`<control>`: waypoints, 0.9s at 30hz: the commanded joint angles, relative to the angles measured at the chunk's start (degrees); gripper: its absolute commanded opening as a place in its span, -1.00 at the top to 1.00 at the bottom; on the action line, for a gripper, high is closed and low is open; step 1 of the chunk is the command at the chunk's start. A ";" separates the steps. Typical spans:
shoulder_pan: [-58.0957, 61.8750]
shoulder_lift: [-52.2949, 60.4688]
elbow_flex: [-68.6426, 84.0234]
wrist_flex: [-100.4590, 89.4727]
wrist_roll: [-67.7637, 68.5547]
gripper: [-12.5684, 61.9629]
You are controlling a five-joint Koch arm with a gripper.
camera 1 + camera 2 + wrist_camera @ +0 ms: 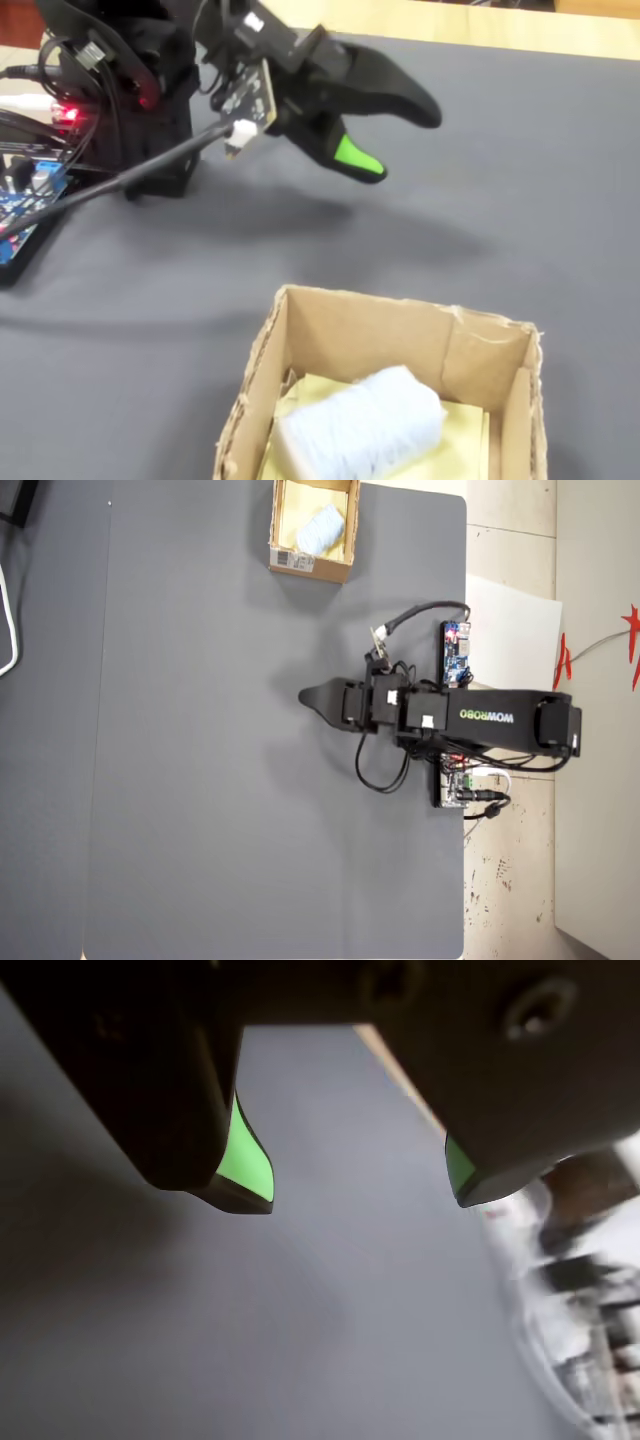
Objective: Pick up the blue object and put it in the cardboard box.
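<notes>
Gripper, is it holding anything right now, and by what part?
Nothing. The gripper is open and empty above the mat; the blue object lies in the cardboard box.

the blue object is a pale, whitish-blue soft lump with a ribbed surface, lying on its side inside the cardboard box, tilted a little across the pale yellow floor. the box is small, tan, open at the top, its rim ragged in places. from overhead it sits at the far edge of the grey counter, a white printed label on one outer wall.
</notes>
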 commanded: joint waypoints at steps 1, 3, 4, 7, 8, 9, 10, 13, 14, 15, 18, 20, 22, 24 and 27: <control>-0.53 5.10 -1.23 -6.94 1.49 -0.25; -1.85 5.10 3.25 -10.72 1.76 -0.25; -1.93 5.10 4.92 -12.04 2.46 -0.25; -1.85 5.10 7.65 -11.78 4.92 -0.27; -1.85 5.10 7.73 -10.63 4.83 -0.27; -1.85 5.10 7.65 -9.93 4.75 -0.27; -1.93 5.10 7.73 -9.40 4.75 -0.27; -1.93 5.10 7.73 -6.24 4.75 -0.27; -1.93 5.10 7.65 -3.60 4.75 -0.27; -1.93 5.10 7.65 -2.37 4.66 -0.27; -1.93 5.10 7.65 1.85 4.66 -0.27; -1.85 5.10 7.65 2.37 4.75 -0.25; -1.93 5.01 7.65 2.37 4.92 -0.25; -1.32 4.75 7.65 2.99 7.12 -0.25; -0.70 4.66 7.65 5.71 10.02 -0.25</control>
